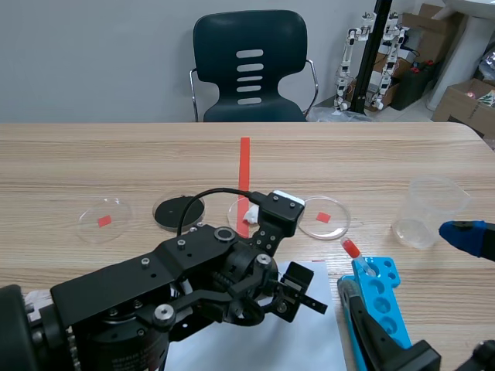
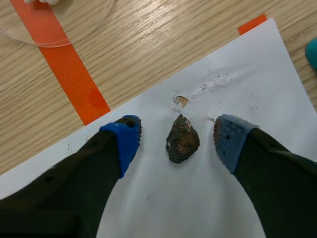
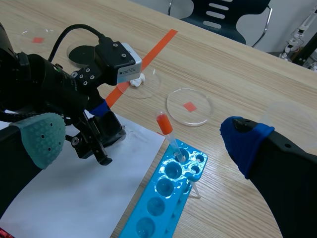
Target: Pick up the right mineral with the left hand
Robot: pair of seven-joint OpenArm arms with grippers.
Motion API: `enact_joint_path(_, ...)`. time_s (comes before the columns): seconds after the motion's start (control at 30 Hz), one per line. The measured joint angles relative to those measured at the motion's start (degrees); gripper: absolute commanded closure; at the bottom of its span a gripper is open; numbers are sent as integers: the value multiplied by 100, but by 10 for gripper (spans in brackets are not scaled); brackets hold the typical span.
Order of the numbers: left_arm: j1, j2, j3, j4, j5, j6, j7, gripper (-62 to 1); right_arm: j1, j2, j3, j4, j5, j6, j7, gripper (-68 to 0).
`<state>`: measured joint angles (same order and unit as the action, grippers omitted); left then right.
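Observation:
A dark brown, rough mineral (image 2: 182, 140) lies on the white paper sheet (image 2: 208, 198), directly between the blue pads of my left gripper (image 2: 177, 138). Both pads stand clear of the stone, so the gripper is open around it. In the scene view the left arm (image 1: 193, 294) reaches over the paper (image 1: 309, 340) and hides the mineral. My right gripper (image 3: 143, 136) hangs open above the table near the blue tube rack (image 3: 166, 191), holding nothing. The left gripper (image 3: 101, 136) also shows in the right wrist view, down on the paper.
A blue rack (image 1: 371, 297) holds a tube with an orange cap (image 1: 349, 247). Clear petri dishes (image 1: 325, 218) and a black lid (image 1: 179, 210) lie along the table's middle. One dish holds a white lump (image 3: 135, 80). A clear plastic cup (image 1: 429, 210) stands at the right. A dark chair (image 1: 249, 66) is behind the table.

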<state>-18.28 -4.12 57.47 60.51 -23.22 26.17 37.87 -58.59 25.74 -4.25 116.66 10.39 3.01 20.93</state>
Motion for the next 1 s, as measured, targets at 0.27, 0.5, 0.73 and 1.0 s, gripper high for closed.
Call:
enact_joint_path(0.27, 0, -2, 0, 0, -2, -2, -31, -293, 0, 0, 0, 0, 0, 0, 0, -679)
enact_joint_path(0.5, 4, -2, 0, 0, -2, -2, 2, -257, 0, 0, 0, 0, 0, 0, 0, -679)
enact_joint_path(0.73, 4, -2, 0, 0, -2, -2, 111, -254, 0, 0, 0, 0, 0, 0, 0, -679)
enact_joint_path(1.0, 48, -2, 0, 0, -4, -2, 94, -254, 0, 0, 0, 0, 0, 0, 0, -679)
